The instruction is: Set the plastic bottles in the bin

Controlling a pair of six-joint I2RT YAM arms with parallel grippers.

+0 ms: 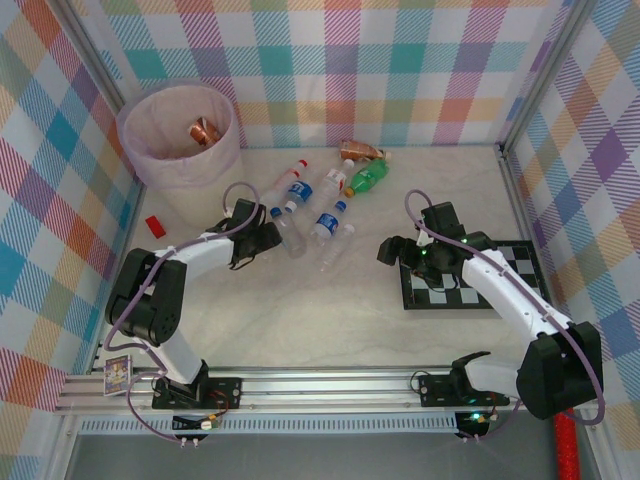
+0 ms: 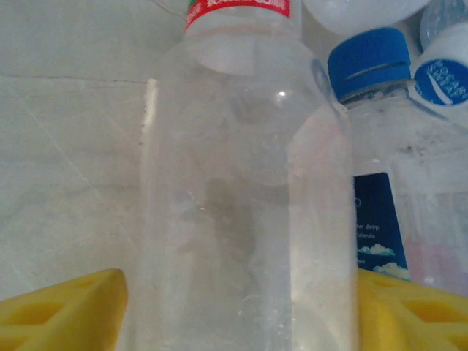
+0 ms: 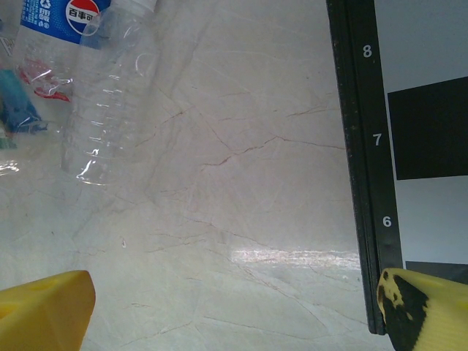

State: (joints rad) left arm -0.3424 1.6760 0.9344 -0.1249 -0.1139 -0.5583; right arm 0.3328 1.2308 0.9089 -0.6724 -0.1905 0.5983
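Left gripper [image 2: 241, 311] straddles the clear bottle [image 2: 248, 183], can't tell if it's clamped; we'd squeeze mid-body gently; then lift toward the bin [image 1: 195, 175] at eleven o'clock.

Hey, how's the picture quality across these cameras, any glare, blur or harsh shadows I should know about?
Top external view: even, soft light, only faint shadows, reasonably sharp. Left wrist view: the clear bottle sits very close and looks hazy, with a small highlight near its shoulder. Right wrist view: a bright streak of glare on the table, while the checkerboard edge numbers read clearly.
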